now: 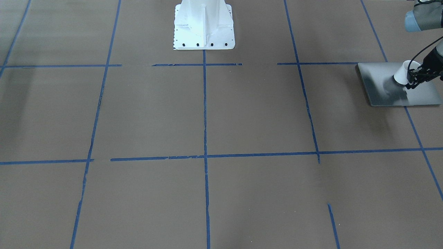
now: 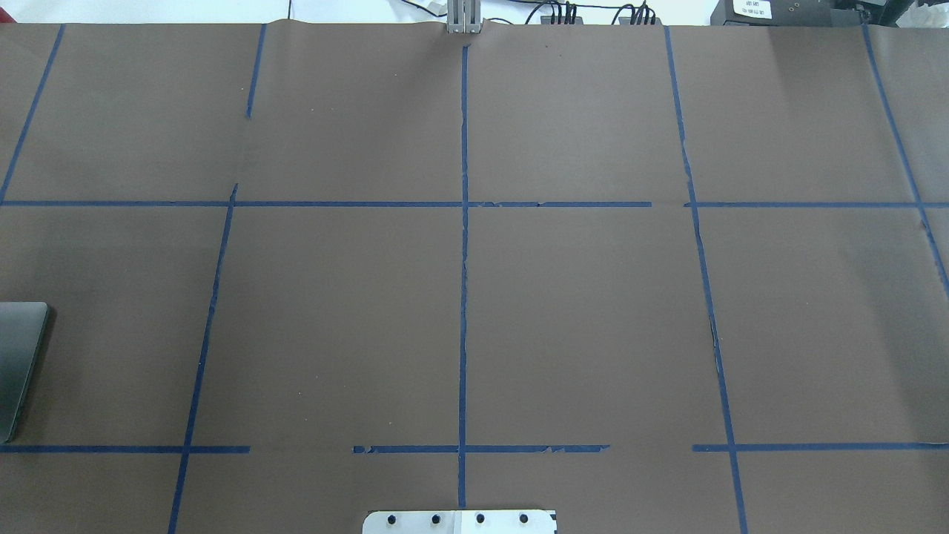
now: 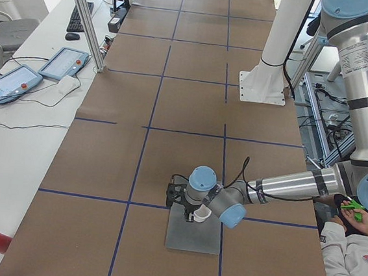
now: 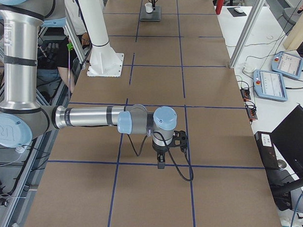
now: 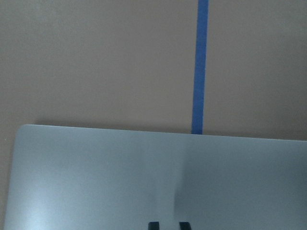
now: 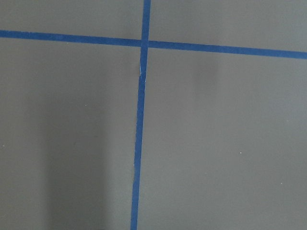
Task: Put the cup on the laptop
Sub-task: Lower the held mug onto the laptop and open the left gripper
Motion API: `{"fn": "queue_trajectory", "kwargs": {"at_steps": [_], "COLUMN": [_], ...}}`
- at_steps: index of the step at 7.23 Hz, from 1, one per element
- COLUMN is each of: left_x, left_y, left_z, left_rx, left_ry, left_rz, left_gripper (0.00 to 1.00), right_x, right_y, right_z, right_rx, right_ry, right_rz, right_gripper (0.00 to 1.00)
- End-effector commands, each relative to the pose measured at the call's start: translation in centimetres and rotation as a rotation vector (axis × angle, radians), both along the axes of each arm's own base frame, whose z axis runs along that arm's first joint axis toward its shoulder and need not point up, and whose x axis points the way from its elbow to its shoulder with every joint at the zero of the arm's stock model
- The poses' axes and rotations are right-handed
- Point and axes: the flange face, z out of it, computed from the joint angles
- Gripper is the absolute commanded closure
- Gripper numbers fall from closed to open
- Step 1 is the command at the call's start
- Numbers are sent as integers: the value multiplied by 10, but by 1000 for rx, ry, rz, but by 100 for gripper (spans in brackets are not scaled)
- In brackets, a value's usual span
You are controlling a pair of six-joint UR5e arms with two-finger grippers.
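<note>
Both arms out low, left one gripping.
My left gripper (image 1: pixel 411 82) points down at the left end, jaws pinched on the cup (image 1: pixel 401 73); right gripper (image 4: pixel 160 163) hangs downward, can't read its grip.

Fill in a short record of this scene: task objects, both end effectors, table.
laptop: silver-grey, closed, flat on the brown table at the robot's left
cup: white, over the laptop lid; contact with the lid unclear
left end effector: shut on the cup's handle
right end effector: above the table near crossing blue tape lines; open or shut cannot be told
</note>
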Motion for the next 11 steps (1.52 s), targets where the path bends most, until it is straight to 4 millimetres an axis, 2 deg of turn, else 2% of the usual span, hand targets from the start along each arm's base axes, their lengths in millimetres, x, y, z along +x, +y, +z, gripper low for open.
{"fn": "queue_trajectory", "kwargs": {"at_steps": [1,2,3,4,5,6,8,9,10,11], "left_x": [11,12,11,11,11,12,17,-3,-44,-73], "left_y": [-18,-23,-20,-20,-20,-20,-22,-24,-30,-36], "left_z": [-11,-13,-5,-3,-4,-8,-43,-46,-44,-46], "left_rx": [37,44,34,31,33,35,67,80,145,160], "left_ry": [13,10,3,1,1,11,126,152,123,83], "left_rz": [12,12,12,14,14,19,113,126,97,106], "left_gripper": [100,100,100,37,0,0,0,0,0,0], "right_x": [0,0,0,0,0,0,0,0,0,0], "right_y": [0,0,0,0,0,0,0,0,0,0], "right_z": [0,0,0,0,0,0,0,0,0,0], "right_rx": [-1,-1,-1,1,-1,1,1,1,-1,1], "right_ry": [0,0,1,0,0,0,0,0,1,0], "right_rz": [0,0,0,0,0,0,0,0,0,0], "right_gripper": [0,0,0,0,0,0,0,0,0,0]}}
